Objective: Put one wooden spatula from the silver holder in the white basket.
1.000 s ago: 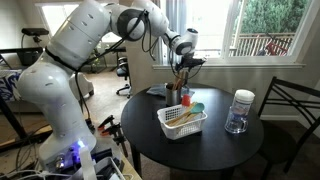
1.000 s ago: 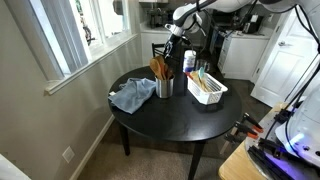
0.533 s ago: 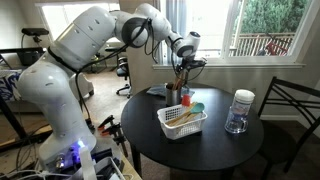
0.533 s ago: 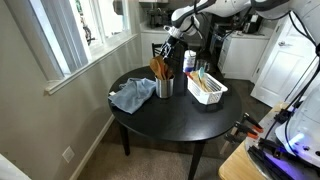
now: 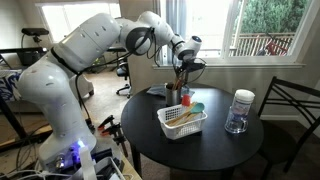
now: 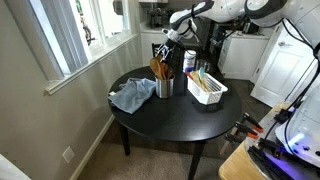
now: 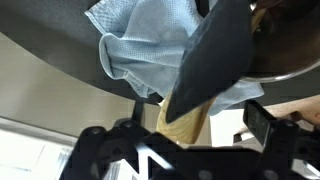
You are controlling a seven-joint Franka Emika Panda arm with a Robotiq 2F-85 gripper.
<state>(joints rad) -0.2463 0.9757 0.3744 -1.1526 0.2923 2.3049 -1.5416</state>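
Note:
The silver holder (image 5: 172,97) (image 6: 164,87) stands on the round black table and holds several wooden utensils, among them the wooden spatula (image 5: 178,80) (image 6: 158,68). My gripper (image 5: 181,68) (image 6: 167,45) hangs just above the holder, at the utensil tops. In the wrist view my gripper (image 7: 180,135) is open, with the light wooden spatula (image 7: 185,125) between its jaws and a gap to the right finger (image 7: 265,125). A dark utensil (image 7: 215,55) crosses in front. The white basket (image 5: 182,122) (image 6: 207,88) sits beside the holder with a few items in it.
A blue cloth (image 6: 131,96) (image 7: 140,45) lies on the table by the holder. A clear jar with a white lid (image 5: 239,110) stands near the table edge. A teal-green round object (image 5: 197,107) is at the basket. A black chair (image 5: 290,115) stands by the table.
The arm's wrist and forearm have shifted slightly while my gripper stays over the holder's utensils. Nothing on the table has moved.

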